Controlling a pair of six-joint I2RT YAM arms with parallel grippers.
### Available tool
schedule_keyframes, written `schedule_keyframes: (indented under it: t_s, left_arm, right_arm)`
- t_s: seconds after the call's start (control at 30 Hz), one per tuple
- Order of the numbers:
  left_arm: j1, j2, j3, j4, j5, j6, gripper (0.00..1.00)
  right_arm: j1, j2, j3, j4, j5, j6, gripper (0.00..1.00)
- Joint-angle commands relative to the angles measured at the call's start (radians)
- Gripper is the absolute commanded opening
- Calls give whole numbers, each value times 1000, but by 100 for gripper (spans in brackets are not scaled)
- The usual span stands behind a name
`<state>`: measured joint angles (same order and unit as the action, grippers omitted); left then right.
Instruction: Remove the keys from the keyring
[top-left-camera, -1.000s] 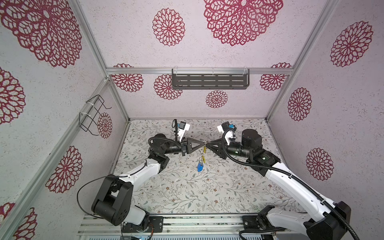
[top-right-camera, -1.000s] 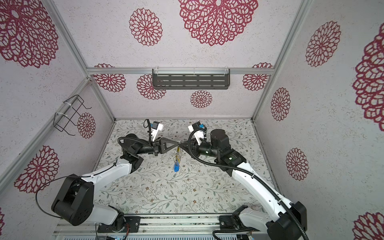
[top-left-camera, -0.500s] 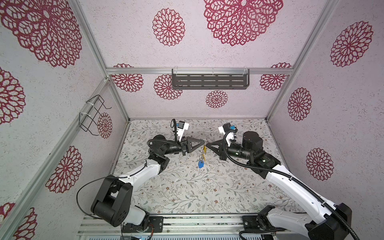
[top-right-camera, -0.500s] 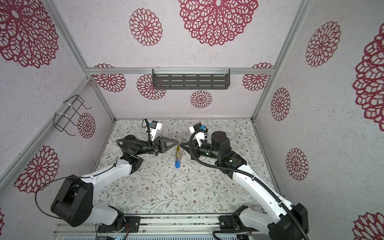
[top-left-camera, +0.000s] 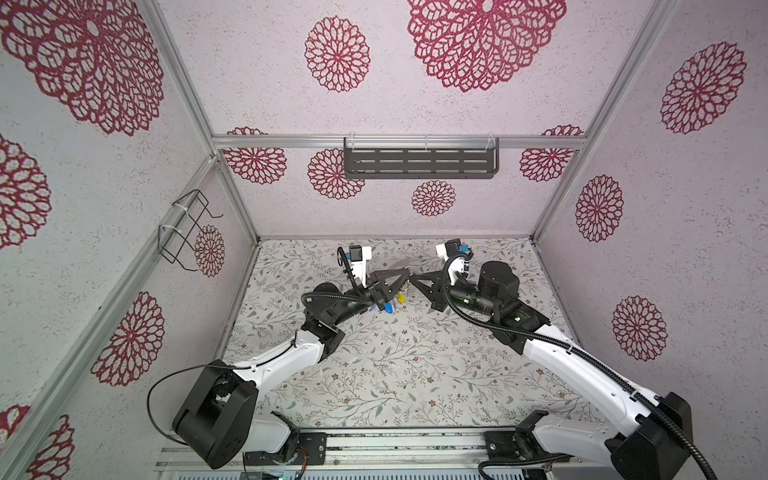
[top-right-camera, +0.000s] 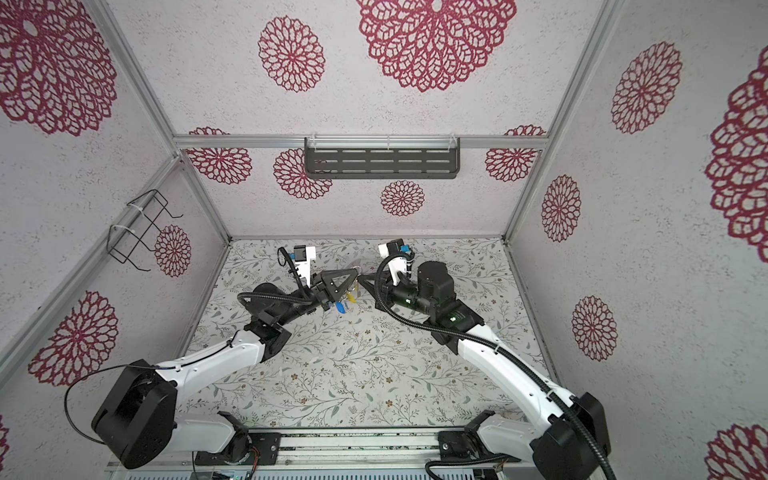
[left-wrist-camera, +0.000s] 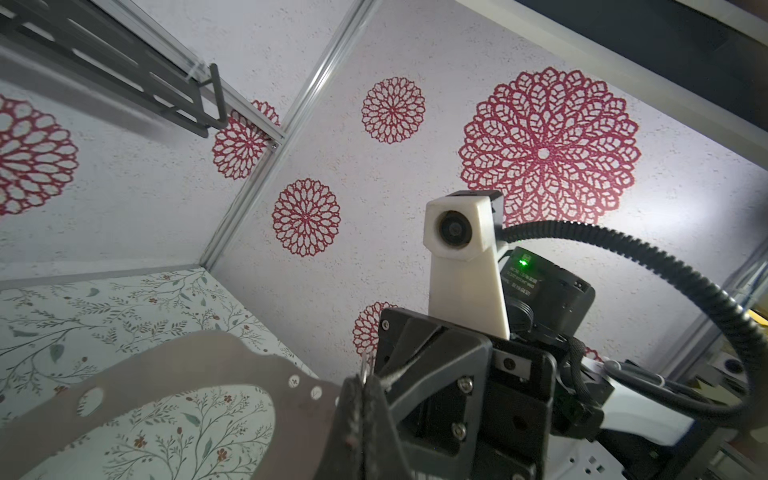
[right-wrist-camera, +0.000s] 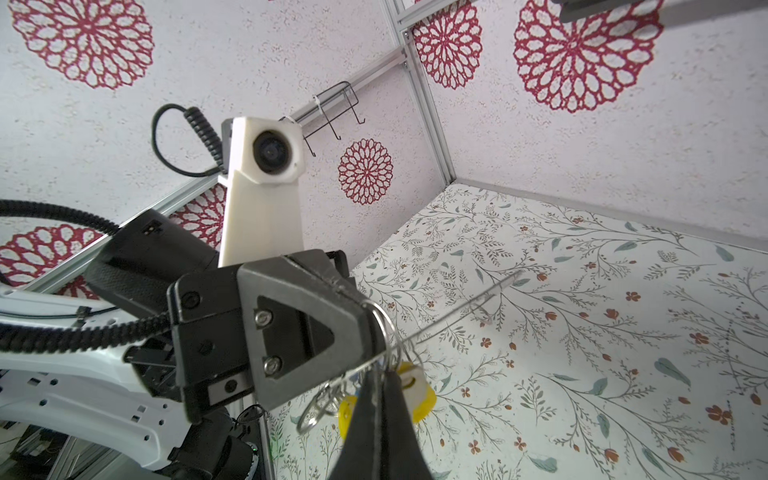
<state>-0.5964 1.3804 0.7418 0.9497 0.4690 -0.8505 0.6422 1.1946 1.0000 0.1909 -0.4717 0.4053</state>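
In both top views we see the left gripper (top-left-camera: 405, 274) and the right gripper (top-left-camera: 414, 277) standing tip to tip above the table (top-left-camera: 415, 365). They are nearer its far edge than its near one, and roughly midway between its side edges. Both look pressed together. The keys (top-left-camera: 388, 308), yellow and blue, hang just beneath the left gripper.

In the left wrist view the keyring (left-wrist-camera: 187, 361) is a flat grey band. It runs into the left gripper's closed fingers (left-wrist-camera: 357, 415), which pinch its end. The right gripper's tip sits right against that spot.

In the right wrist view the keyring shows edge-on, as a thin line leaving the left gripper's tip. The right gripper's fingers are pressed together, with their tip at the cluster of silver rings (right-wrist-camera: 316, 409). Whether they pinch one, we cannot tell. Yellow keys dangle on either side of that tip.
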Motion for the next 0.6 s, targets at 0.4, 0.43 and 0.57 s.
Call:
schedule_keyframes:
  t_s: [0.4,0.43,0.57]
  left_arm:
    - [-56,-24,-21,18,-13,51,0]
    - [-53,-22,-10,10,7,48,0]
    - [-47,-9,21,-11,40,5,0]
  right_arm:
    - [44,-241,-20,-191,337,-22,46]
    - [39,-265,-24,-203,343,-20,49]
    - [22,-305,-47,-157,344,23,53]
